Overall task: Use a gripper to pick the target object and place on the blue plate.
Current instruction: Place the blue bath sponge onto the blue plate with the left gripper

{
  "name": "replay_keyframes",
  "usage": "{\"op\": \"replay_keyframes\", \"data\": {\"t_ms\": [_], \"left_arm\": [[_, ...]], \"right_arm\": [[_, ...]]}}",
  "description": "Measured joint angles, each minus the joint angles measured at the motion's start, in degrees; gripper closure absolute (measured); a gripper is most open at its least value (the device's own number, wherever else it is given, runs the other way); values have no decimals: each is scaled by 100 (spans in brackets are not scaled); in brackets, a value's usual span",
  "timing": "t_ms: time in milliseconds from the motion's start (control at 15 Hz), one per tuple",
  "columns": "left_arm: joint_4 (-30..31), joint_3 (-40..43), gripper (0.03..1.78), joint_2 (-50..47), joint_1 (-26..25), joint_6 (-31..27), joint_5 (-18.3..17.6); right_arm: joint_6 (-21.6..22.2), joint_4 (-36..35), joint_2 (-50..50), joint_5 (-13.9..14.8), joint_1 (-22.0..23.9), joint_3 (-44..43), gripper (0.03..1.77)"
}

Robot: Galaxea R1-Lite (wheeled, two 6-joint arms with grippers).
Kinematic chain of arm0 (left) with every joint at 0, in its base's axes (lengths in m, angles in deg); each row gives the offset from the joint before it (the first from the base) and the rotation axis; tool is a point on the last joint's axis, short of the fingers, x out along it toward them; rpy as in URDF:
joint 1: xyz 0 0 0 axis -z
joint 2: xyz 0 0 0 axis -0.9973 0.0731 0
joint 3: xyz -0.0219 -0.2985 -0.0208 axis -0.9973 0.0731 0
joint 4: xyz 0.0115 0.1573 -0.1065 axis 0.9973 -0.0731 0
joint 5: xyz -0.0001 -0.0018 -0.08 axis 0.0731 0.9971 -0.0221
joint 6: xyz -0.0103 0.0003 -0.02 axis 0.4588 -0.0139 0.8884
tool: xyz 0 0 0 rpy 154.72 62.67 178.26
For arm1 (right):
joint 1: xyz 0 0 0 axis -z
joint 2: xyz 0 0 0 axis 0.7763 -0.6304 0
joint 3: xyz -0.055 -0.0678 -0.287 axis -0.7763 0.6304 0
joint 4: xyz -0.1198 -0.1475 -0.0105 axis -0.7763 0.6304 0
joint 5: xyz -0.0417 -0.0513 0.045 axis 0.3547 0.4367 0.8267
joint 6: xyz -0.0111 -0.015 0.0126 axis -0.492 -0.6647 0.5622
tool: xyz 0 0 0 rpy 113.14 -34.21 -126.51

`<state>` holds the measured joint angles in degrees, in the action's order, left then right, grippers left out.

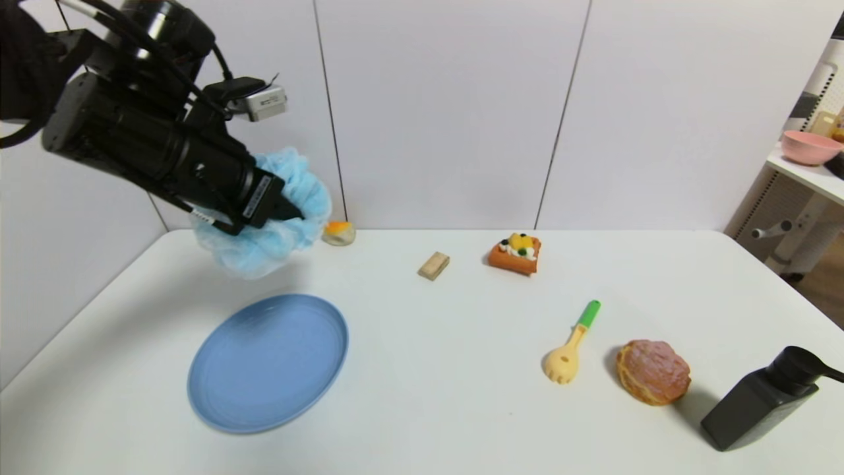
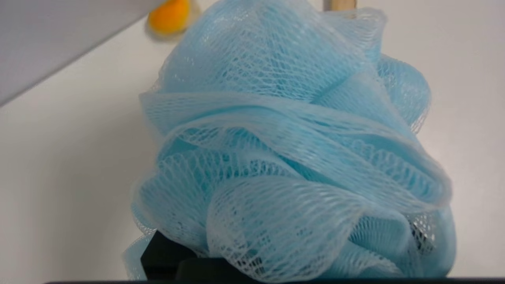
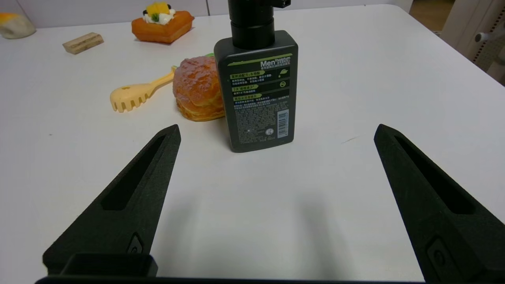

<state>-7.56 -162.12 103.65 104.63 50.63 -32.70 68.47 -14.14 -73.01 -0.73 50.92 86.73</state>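
Head view showed my left gripper [image 1: 290, 210] raised above the white table [image 1: 461, 396], its fingers clamped into the light-blue mesh pouf [image 1: 277, 218]. I found the pouf held clear of the surface, above and just behind the far rim of the blue plate [image 1: 268, 361]. The plate lay flat on the table with nothing on it. A pink bowl [image 1: 810, 146] stood on a side shelf at the far right (its contents could not be seen).

Left wrist view gave what the head view could not: the pouf [image 2: 292, 157] filled the middle of the picture, its ruffles bunched over the dark finger [image 2: 165, 260] at its base.

Right wrist view showed my right gripper [image 3: 276, 132], which the head view did not take in, parked low over the table with its fingers spread wide and gripping nothing. Just ahead of it stood a black pump bottle [image 3: 258, 88], its label reading "Men" in large letters; the smaller print I could not make out. Beside the bottle sat a bun [image 3: 197, 94], a yellow spoon fork [image 3: 136, 94], a wooden block [image 3: 83, 42] and a toy cake slice [image 3: 162, 24].
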Motion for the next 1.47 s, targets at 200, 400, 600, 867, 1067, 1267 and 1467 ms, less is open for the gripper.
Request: {"op": "replay_keyframes", "data": {"t_ms": [200,400,600,867,1067,1267,1467], "left_arm": [[63,1268,103,-684,-151,48,299],[628,2486,104,-984,-201,67,367],[1764,3594,105,-946,-201,89,364],[2914,4264,105,-607,-201,118,345],[2927,4264,85,-433,-194,102,336],[2933,4187,60,-389,-194,85,312],[2800,3853,44,-447,-174,100,308]], "right_arm": [[-1,2,0,2,0,0,10],[0,2,0,0,0,0,10],[0,5,0,0,2,0,10],[-1,5,0,-2,0,0,10],[0,5,0,0,0,0,10],[-1,5,0,-2,0,0,10],[0,5,0,-2,0,0,10]]}}
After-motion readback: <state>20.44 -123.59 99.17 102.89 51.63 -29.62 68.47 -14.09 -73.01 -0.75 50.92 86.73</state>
